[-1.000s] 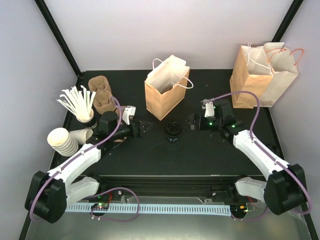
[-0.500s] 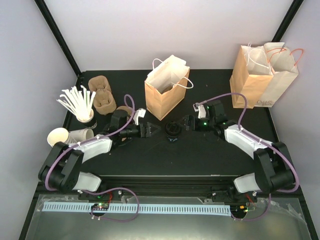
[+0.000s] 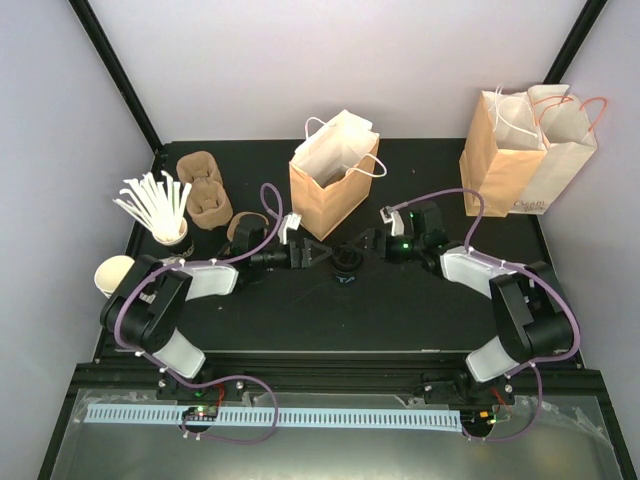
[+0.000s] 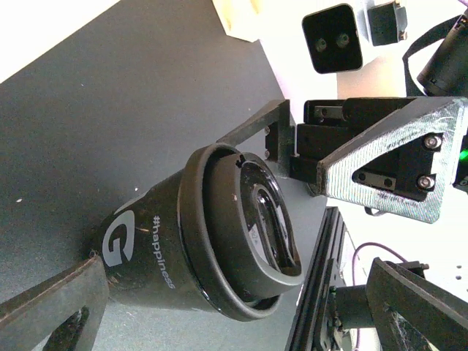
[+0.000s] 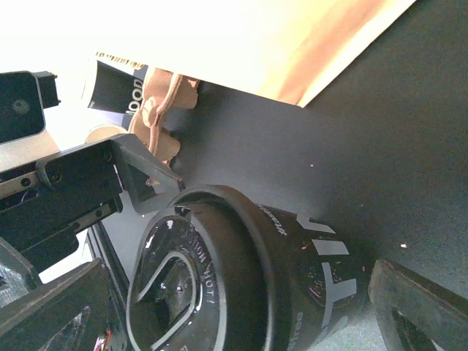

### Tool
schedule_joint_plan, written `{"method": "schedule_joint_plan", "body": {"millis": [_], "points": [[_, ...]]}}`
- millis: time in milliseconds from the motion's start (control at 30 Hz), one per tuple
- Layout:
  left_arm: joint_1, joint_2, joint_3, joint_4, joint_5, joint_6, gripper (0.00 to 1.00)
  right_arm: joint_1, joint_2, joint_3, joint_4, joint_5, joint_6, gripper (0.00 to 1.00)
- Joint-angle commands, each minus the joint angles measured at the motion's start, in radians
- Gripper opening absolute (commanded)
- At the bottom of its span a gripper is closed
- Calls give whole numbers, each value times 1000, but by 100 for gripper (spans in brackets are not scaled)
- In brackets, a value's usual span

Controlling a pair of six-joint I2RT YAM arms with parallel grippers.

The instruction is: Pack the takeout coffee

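Black table (image 3: 300, 310): bearing everything listed below.

Two tan paper bags (image 3: 520, 160), handled: far right corner, upright, side by side.

Open brown paper bag (image 3: 330, 190), white cord handles: rear centre, upright, just behind the coffee.

Left gripper (image 3: 316, 255): low over the table, pointed right at the coffee; jaws spread wide, gripping nothing.

Right gripper (image 3: 374, 243): low, pointed left from the opposite side; jaws likewise wide apart, gripping nothing. Contact with the cup impossible to tell for either.

Brown pulp cup carriers (image 3: 203, 190): rear left.

Cup of white stirrers (image 3: 158, 212): just in front of the carriers, stirrers fanned leftward.

Lidless white paper cups (image 3: 115, 275): left edge, partly hidden by the left arm.

Takeout coffee (image 3: 345, 260): centre of table, upright, glossy black lid on, dark printed wall; flanked closely by both grippers, framed between each one's fingers in the wrist views.
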Motion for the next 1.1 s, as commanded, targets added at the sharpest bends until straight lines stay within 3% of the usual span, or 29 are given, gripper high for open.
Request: {"method": "schedule_joint_plan", "body": {"millis": [0, 200, 1067], "points": [[-8, 47, 35, 125, 32, -36, 99, -6, 31, -22, 107, -47, 54, 100], [-12, 116, 50, 215, 61, -94, 99, -7, 68, -14, 165, -97, 91, 100], [-75, 270, 113, 262, 89, -129, 98, -4, 171, -14, 245, -182, 161, 94]]}}
